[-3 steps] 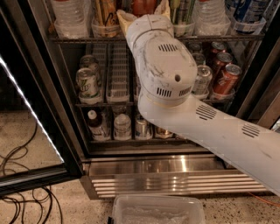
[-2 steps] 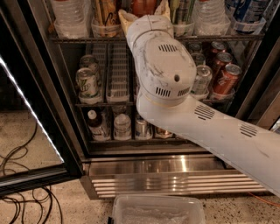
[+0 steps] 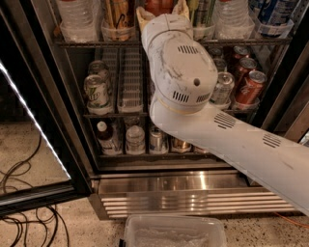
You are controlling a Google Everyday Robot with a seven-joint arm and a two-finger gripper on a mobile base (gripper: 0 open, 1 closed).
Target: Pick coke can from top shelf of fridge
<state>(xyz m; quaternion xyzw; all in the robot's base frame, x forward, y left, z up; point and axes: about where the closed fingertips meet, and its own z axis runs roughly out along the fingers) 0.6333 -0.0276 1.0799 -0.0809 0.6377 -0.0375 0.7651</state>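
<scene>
The fridge stands open in front of me, with a steel base grille and a dark interior. My white arm reaches up from the lower right to the top shelf. My gripper is at the top edge of the view, at the middle holder of that shelf. A red can, the coke can, shows there right at the gripper. Only its lower part is in view.
Water bottles and other drinks stand in whitish holders along the top shelf. Red cans and silver cans sit on the middle rack at right, green-and-white cans at left. The glass door is open at left. A clear bin and cables lie on the floor.
</scene>
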